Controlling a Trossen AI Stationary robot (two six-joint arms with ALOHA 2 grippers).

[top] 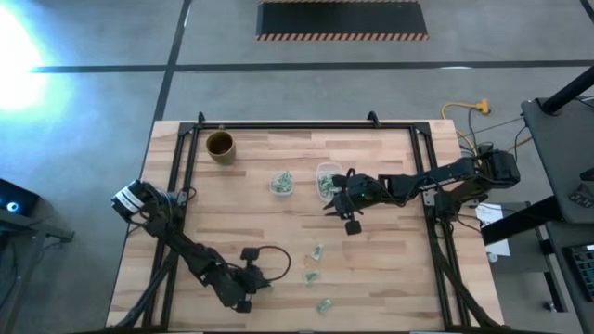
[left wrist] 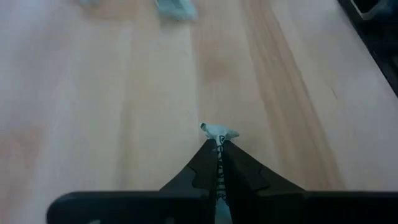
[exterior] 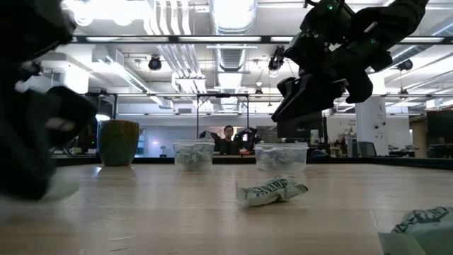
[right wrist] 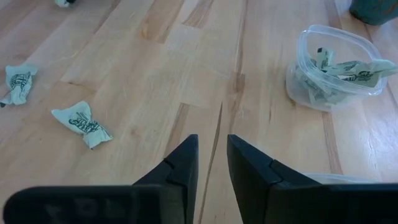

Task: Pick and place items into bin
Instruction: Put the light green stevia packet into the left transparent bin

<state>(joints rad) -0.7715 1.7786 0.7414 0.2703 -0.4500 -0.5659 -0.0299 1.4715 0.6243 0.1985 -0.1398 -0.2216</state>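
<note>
Small green-and-white wrappers lie on the wooden table: three point(top: 317, 252) point(top: 311, 276) point(top: 324, 304) near its front edge, and two of them point(right wrist: 81, 121) point(right wrist: 17, 84) show in the right wrist view. Two clear tubs point(top: 282, 183) point(top: 327, 179) stand mid-table with wrappers inside. My left gripper point(left wrist: 219, 144) is near the table's front edge point(top: 246, 295), shut on one wrapper. My right gripper point(right wrist: 211, 146) hovers slightly open and empty just on the near side of the right-hand tub point(exterior: 282, 156), above the table point(top: 348, 211). My left gripper pinches a wrapper between its two fingers. One crumpled end point(left wrist: 219, 130) sticks out past the fingertips, and more of it shows back in the slot between the fingers point(left wrist: 219, 193). Whether it is lifted clear of the table, I cannot tell.
A brown round cup point(top: 220, 146) stands at the far left of the table. A black frame point(top: 297, 127) runs along the far edge and both sides. Bare wood lies between the tubs and the loose wrappers. A person point(exterior: 228, 136) shows far behind the table.
</note>
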